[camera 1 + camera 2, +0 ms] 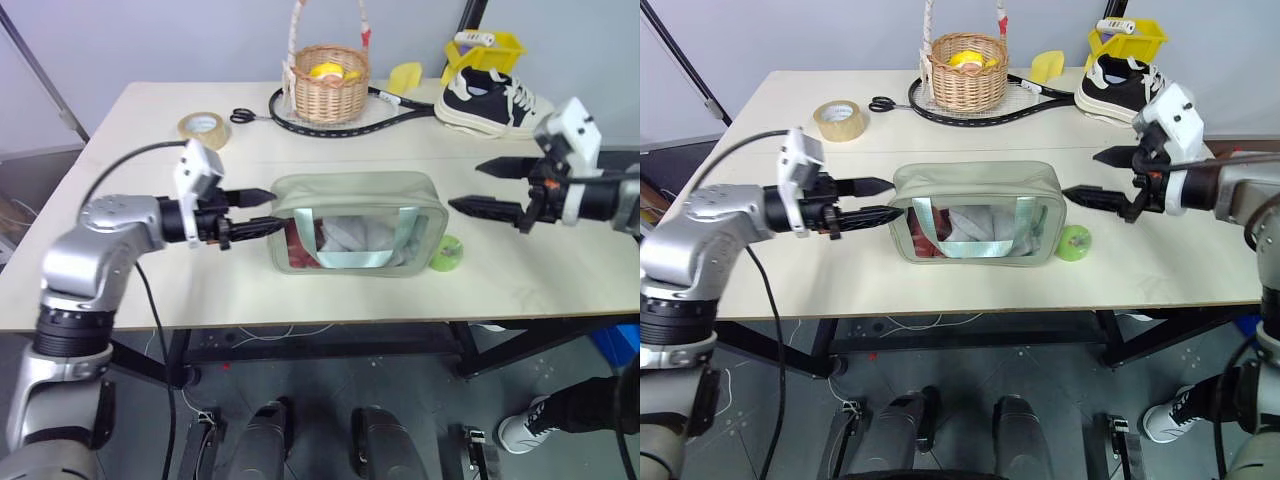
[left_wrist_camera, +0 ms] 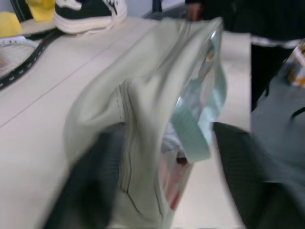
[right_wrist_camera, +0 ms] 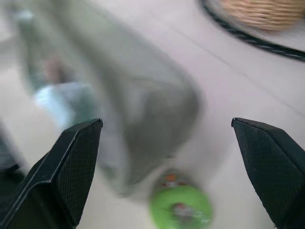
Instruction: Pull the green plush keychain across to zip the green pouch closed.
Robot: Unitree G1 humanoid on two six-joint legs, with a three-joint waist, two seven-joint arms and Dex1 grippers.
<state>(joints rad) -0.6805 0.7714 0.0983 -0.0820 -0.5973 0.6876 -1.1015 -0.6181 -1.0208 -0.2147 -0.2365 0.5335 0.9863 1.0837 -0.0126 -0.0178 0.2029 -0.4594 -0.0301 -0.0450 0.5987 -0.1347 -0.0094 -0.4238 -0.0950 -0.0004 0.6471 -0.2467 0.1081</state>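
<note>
Left gripper [image 1: 883, 198] sits at the left end of the green pouch [image 1: 975, 190], fingers apart, one tip above the other, just at the pouch's end fabric; can't tell if they touch it, nothing clamped. Right gripper [image 1: 1087, 174] hangs off the pouch's right end, fingers spread wide, pointing at the pouch, holding nothing and apart from it. The pouch lies mid-worktop, nearer the front edge, long side parallel to that edge, clear window panel and pale mint strap handle [image 1: 1028, 226] facing front; pale and reddish contents show through the window. The green plush keychain [image 1: 1074, 242] rests on the table [image 1: 1160, 270] just beside the pouch's right front corner, below the right gripper and not gripped; in the right wrist view it lies between the two spread fingers, by the pouch end. Back edge of the table: wicker basket [image 1: 962, 70] with a tall handle and something yellow inside, a racket [image 1: 980, 112] lying under and beside it, scissors [image 1: 881, 103] and a tape roll [image 1: 840, 119] toward the back-left, a black-and-white sneaker [image 1: 1120, 88] and yellow bin [image 1: 1126, 40] at the back-right corner. A person's shoe [image 1: 1167, 420] shows on the floor under the table's right side.
</note>
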